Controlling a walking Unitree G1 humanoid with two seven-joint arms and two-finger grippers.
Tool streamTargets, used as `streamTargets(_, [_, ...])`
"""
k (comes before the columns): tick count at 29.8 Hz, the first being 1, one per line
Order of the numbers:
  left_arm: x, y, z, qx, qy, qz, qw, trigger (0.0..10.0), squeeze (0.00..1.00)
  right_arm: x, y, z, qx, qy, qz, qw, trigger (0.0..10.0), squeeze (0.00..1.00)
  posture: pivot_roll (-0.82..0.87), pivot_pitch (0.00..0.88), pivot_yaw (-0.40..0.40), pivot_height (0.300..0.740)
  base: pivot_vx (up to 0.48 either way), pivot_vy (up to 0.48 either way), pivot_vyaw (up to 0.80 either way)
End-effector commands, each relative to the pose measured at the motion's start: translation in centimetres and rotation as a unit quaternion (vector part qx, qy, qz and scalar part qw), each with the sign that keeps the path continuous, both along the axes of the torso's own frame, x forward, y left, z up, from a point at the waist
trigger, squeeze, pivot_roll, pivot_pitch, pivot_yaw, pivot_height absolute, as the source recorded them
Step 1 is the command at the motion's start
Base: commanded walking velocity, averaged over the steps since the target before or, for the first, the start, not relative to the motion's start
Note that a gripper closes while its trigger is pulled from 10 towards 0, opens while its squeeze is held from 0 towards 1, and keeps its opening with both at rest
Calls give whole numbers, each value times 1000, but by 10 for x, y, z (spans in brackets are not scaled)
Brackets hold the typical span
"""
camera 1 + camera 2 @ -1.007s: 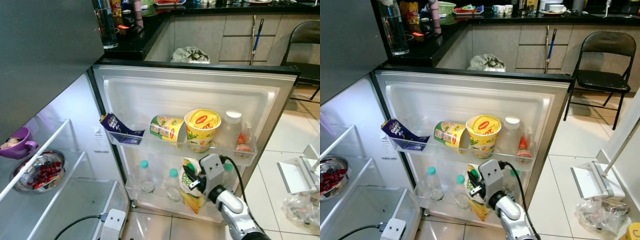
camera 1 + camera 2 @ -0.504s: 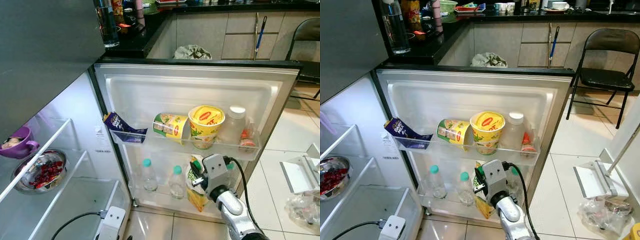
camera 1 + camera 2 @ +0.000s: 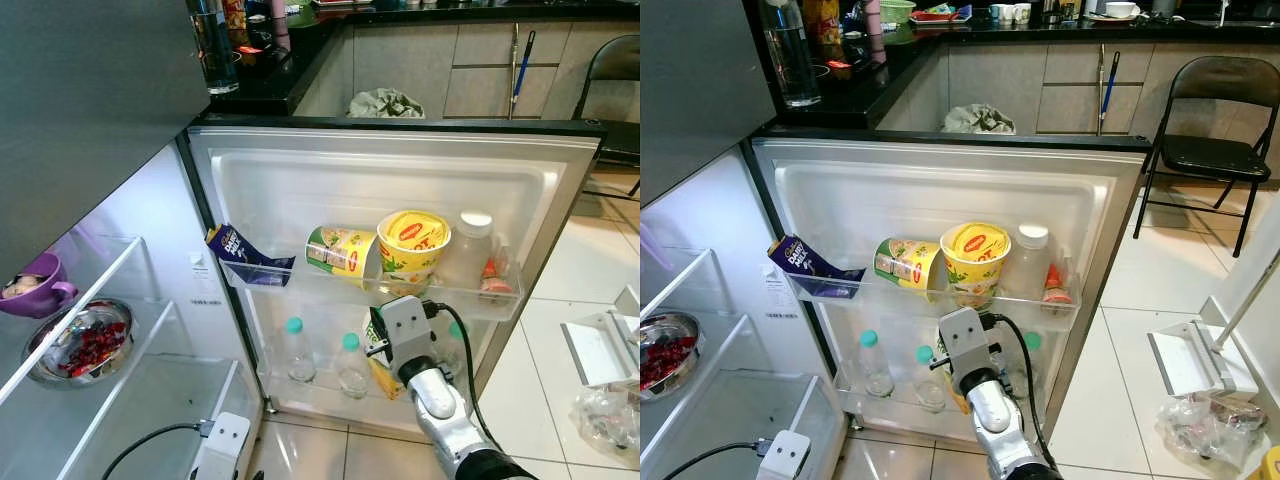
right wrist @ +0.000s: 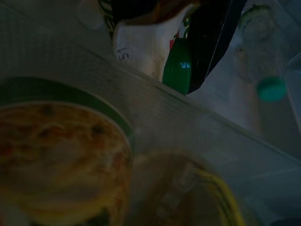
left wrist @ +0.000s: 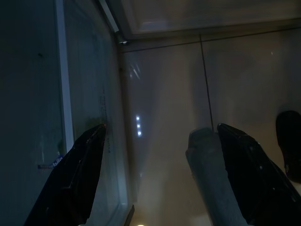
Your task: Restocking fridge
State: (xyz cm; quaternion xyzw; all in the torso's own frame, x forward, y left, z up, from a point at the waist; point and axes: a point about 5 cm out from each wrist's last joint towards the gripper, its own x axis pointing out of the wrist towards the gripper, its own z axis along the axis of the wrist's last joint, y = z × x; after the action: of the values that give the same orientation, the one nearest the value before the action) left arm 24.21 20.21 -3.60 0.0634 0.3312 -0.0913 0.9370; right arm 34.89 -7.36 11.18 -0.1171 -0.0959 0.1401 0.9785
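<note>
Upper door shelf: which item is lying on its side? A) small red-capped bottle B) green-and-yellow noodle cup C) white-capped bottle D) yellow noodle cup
B: the green-and-yellow noodle cup lies tipped over, its lid facing the upright yellow noodle cup beside it.

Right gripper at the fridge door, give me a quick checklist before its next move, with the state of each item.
1. Fridge door open: ok.
2. Right gripper at the lower door shelf: ok.
3. Its grip on the snack packet: cannot tell, wrist housing hides the fingers.
4. Packet seated upright in the shelf: cannot tell.
5. Two teal-capped bottles upright beside it: ok.
6. Noodle cup directly above the wrist: not ok, little clearance for lifting.
</note>
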Motion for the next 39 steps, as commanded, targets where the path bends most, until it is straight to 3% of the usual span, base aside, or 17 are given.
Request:
streamTargets(1, [-6, 9, -3, 11, 12, 9, 1000, 10000, 0, 1, 7, 9, -3, -26, 8, 1000, 10000, 0, -63, 187, 48, 626, 0, 0, 0])
streamTargets(7, [-7, 11, -2, 13, 9, 8, 1000, 10000, 0, -1, 23, 6, 4, -22, -2, 1000, 10000, 0, -32, 204, 47, 626, 0, 0, 0])
streamTargets(16, [-6, 20, 4, 17, -5, 6, 1000, 10000, 0, 13, 11, 17, 17, -17, -74, 997, 10000, 0, -5, 224, 47, 626, 0, 0, 0])
streamTargets(19, [-6, 20, 5, 16, -8, 7, 1000, 10000, 0, 17, 10, 21, 53, -1, -77, 996, 10000, 0, -4, 222, 46, 626, 0, 0, 0])
streamTargets(21, [-7, 19, 5, 13, -9, 7, 1000, 10000, 0, 17, 17, 21, 135, 43, -47, 989, 10000, 0, -5, 215, 47, 626, 0, 0, 0])
streamTargets(26, [-7, 18, 5, 13, -10, 6, 1000, 10000, 0, 15, 24, 18, 178, 64, -28, 982, 10000, 0, -7, 212, 50, 626, 0, 0, 0])
streamTargets(39, [-6, 14, 6, 12, -11, 0, 1000, 10000, 0, 3, 11, 4, 111, 8, -88, 990, 10000, 0, -10, 224, 55, 626, 0, 0, 0])
